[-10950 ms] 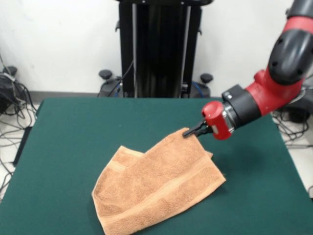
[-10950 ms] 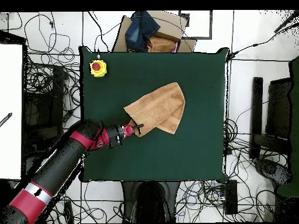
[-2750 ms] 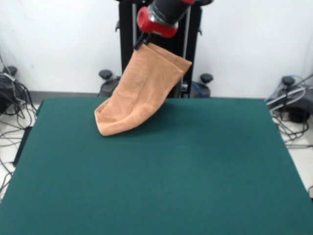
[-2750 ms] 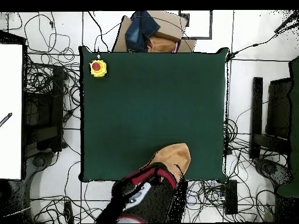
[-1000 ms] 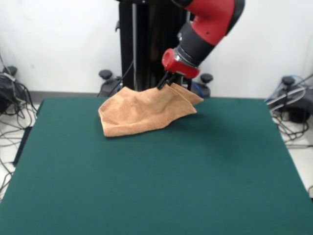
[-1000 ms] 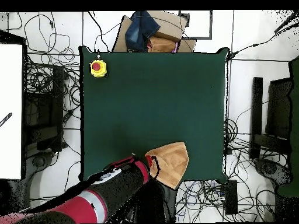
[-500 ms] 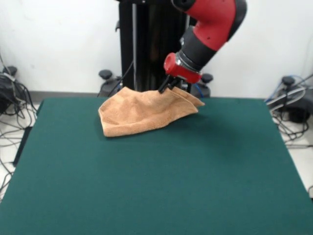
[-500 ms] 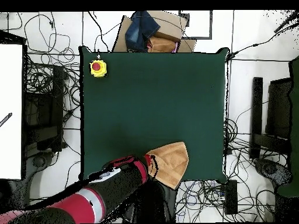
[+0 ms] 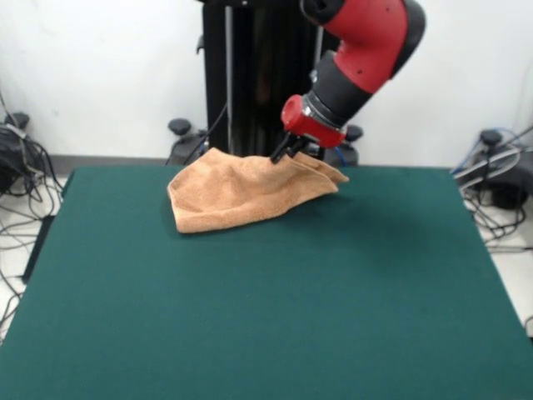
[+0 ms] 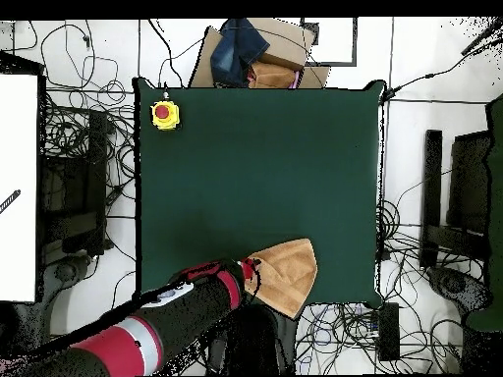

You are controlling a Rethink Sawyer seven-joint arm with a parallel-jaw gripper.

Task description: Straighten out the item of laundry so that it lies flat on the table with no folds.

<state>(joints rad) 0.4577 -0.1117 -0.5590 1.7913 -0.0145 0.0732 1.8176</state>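
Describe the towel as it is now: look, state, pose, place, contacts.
The towel is peach-orange terry, doubled over and rumpled rather than spread flat, with layered edges showing at the end under the gripper. It lies on the dark green table close to the edge by the robot's base; in the overhead view one corner hangs past that edge. The gripper's tips meet its raised end; whether they pinch the cloth cannot be told. Nothing else touches it.

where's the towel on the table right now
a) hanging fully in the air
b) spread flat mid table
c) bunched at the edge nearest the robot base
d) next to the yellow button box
c, the towel lies folded by the table edge at the base.
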